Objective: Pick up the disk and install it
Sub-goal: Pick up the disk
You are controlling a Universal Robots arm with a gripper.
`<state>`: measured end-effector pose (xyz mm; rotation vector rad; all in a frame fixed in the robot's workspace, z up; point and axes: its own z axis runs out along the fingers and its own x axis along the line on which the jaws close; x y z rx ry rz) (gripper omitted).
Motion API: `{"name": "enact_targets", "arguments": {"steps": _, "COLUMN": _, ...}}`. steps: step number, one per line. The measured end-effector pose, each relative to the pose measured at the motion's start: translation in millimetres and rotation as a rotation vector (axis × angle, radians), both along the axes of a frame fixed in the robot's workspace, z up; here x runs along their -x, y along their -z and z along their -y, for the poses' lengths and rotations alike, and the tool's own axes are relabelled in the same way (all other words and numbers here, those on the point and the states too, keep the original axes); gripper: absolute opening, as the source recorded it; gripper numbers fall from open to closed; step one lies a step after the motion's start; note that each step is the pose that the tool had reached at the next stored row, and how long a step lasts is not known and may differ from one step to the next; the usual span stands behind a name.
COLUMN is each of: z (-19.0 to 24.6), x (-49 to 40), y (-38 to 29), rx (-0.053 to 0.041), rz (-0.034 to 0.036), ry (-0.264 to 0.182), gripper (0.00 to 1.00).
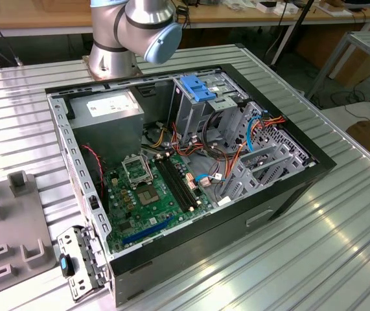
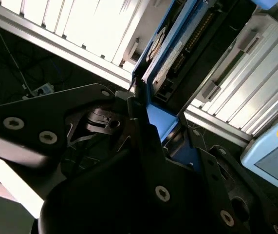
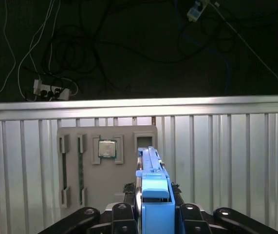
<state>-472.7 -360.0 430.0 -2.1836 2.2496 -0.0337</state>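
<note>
I see the gripper [image 3: 154,210] clamped on the disk [image 3: 150,163] at its blue rails [image 3: 157,194]. I judge it stiff, dense and shock-sensitive.

Bright even light; glare streaks on ribbed table [image 1: 340,227]; both wrist views contrasty, near foreground dark, soft.

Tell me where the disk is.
The disk sits clamped in the end effector in both wrist views; in the first wrist view, the grey parts tray lies beyond it.
</note>
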Motion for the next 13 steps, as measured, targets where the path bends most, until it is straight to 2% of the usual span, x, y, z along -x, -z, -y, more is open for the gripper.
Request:
{"name": "enact_targets", "arguments": {"steps": 1, "z": 0.0, "x": 0.0, "y": -14.9, "rx": 0.0, "rz": -0.0001, "ry": 0.0, "gripper": 0.37}}
{"name": "enact_targets", "arguments": {"steps": 2, "z": 0.0, "x": 0.0, "y": -24.0, "rx": -0.0001, "rz": 0.0, "ry": 0.0, "gripper": 0.37}}
{"name": "enact_targets", "arguments": {"steps": 3, "z": 0.0, "x": 0.0, "y": -38.0, "rx": -0.0001, "rz": 0.0001, "ry": 0.0, "gripper": 0.37}}
{"name": "enact_targets", "arguments": {"steps": 5, "z": 0.0, "x": -0.1, "y": -54.4, "rx": 0.0, "rz": -0.0002, "ry": 0.0, "gripper": 0.37}}
{"name": "enact_targets", "arguments": {"steps": 9, "z": 0.0, "x": 0.0, "y": -73.2, "rx": -0.0001, "rz": 0.0001, "ry": 0.0, "gripper": 0.37}}
{"name": "enact_targets", "arguments": {"steps": 10, "z": 0.0, "x": -0.1, "y": -82.0, "rx": 0.0001, "rz": -0.0002, "ry": 0.0, "gripper": 0.37}}
{"name": "enact_targets", "arguments": {"steps": 13, "z": -0.1, "x": -0.1, "y": -94.4, "rx": 0.0003, "rz": -0.0001, "ry": 0.0, "gripper": 0.37}}
